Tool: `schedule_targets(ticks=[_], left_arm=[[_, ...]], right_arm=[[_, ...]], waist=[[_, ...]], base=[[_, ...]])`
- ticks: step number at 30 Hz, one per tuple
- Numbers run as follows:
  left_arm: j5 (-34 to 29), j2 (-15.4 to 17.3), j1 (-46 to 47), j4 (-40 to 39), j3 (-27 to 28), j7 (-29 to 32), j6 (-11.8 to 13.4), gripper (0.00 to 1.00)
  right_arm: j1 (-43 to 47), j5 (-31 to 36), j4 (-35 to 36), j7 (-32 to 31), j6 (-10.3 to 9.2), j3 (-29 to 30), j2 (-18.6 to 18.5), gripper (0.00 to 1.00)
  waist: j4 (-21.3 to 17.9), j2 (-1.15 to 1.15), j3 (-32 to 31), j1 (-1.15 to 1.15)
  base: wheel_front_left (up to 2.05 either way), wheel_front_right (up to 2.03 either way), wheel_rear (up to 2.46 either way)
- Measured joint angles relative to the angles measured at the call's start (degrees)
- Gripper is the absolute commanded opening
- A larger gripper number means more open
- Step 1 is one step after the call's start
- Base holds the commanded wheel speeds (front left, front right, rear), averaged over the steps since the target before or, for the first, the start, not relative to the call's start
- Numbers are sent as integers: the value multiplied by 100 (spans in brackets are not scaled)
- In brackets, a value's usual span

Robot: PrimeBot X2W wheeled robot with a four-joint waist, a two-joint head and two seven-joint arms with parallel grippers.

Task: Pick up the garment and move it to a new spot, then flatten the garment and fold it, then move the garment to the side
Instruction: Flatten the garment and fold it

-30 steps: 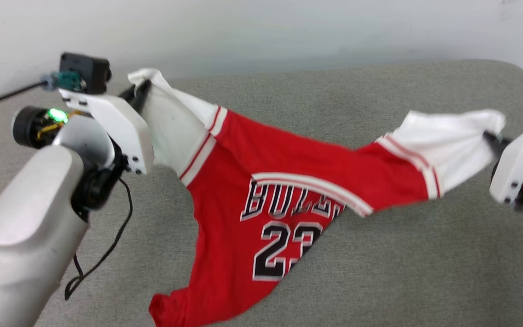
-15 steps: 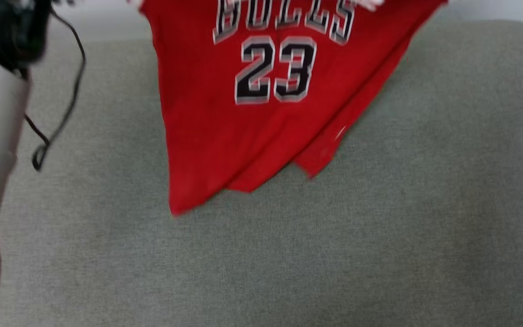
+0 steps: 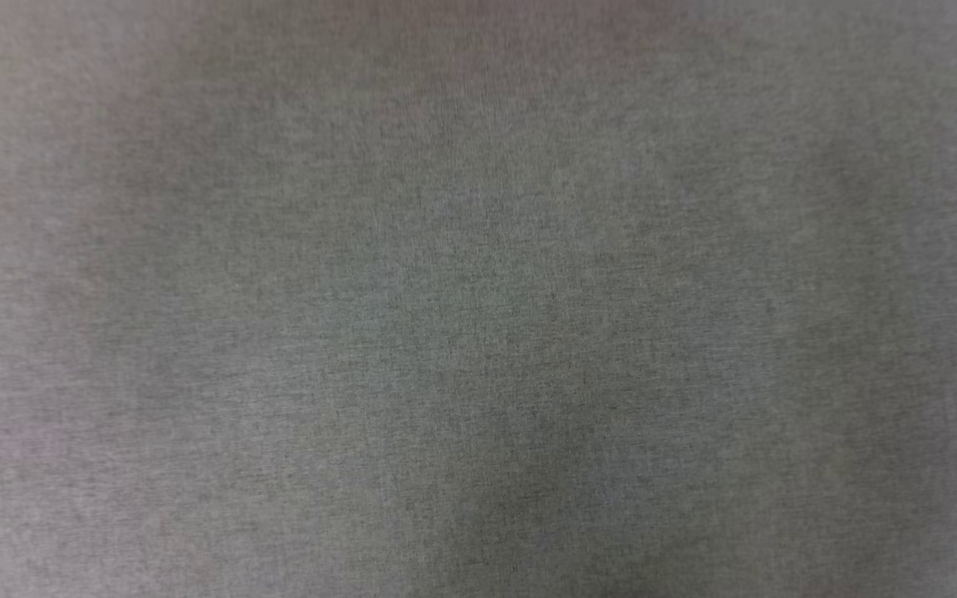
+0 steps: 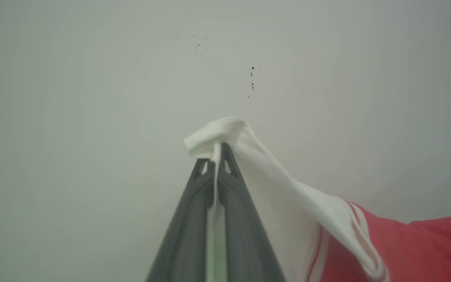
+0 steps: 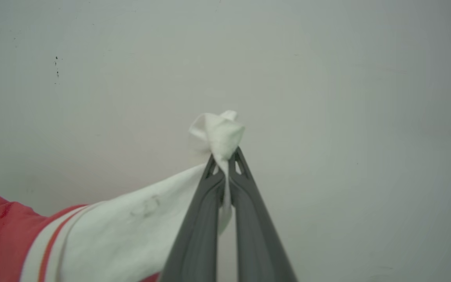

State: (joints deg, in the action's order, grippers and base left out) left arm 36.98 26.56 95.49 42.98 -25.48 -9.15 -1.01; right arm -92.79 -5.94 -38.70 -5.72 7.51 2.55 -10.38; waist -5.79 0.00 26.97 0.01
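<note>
Garment [image 4: 417, 250]: red body, white short sleeves, with red-and-white striped trim [image 4: 322, 254] where sleeve meets body. One sleeve [image 4: 276, 184] is bunched and creased. The other sleeve [image 5: 131, 231] carries a faint grey smudge [image 5: 146, 206]. Left hand [image 4: 214, 153] is clamped tight on the first sleeve's end, with a white tuft folding over the fingertips at 12 o'clock. From there the cloth falls away toward 4 o'clock, where the red body shows in the left wrist view. Right hand [image 5: 224, 153] is likewise closed on the other sleeve's end, a small tuft standing above its tips. That sleeve runs off toward 8 o'clock, with red showing at the edge of the right wrist view. The garment hangs between the two hands in front of a pale wall [image 4: 92, 78] marked with dark specks [image 4: 252, 76]. The head view shows a grey woven counter [image 3: 478, 332], somewhat out of focus.
</note>
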Motion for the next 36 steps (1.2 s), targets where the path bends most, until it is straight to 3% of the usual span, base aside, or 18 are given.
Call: schedule_targets(ticks=[10, 19, 26, 30, 36], left_arm=[[76, -178, 77, 725, -99, -142, -260, 0], [392, -458, -682, 1395, -132, -409, -537, 0], [604, -552, -1998, 1451, -70, -567, -608, 0], [630, -545, -3056, 947, 196, -577, -609, 0], [372, -577, -5180, -314, 816, -582, -243, 0]], right_arm=[[-335, -283, -1187, 521, 0, -557, 183, 0], [151, -728, -2163, 974, 0, -886, 301, 0], [1351, -1114, -2446, 1280, 0, -1282, 322, 0], [2382, -1365, -2376, 1455, 0, -1567, 294, 0], [3938, -1768, -1800, 1675, 0, -1926, 153, 0]], waist=[[23, 0, 599, 0], [94, 0, 644, 0], [119, 0, 145, 0], [138, 0, -271, -1], [143, 0, -970, -1]], base=[[0, 0, 0], [0, 0, 0], [0, 0, 0], [0, 0, 0], [0, 0, 0]])
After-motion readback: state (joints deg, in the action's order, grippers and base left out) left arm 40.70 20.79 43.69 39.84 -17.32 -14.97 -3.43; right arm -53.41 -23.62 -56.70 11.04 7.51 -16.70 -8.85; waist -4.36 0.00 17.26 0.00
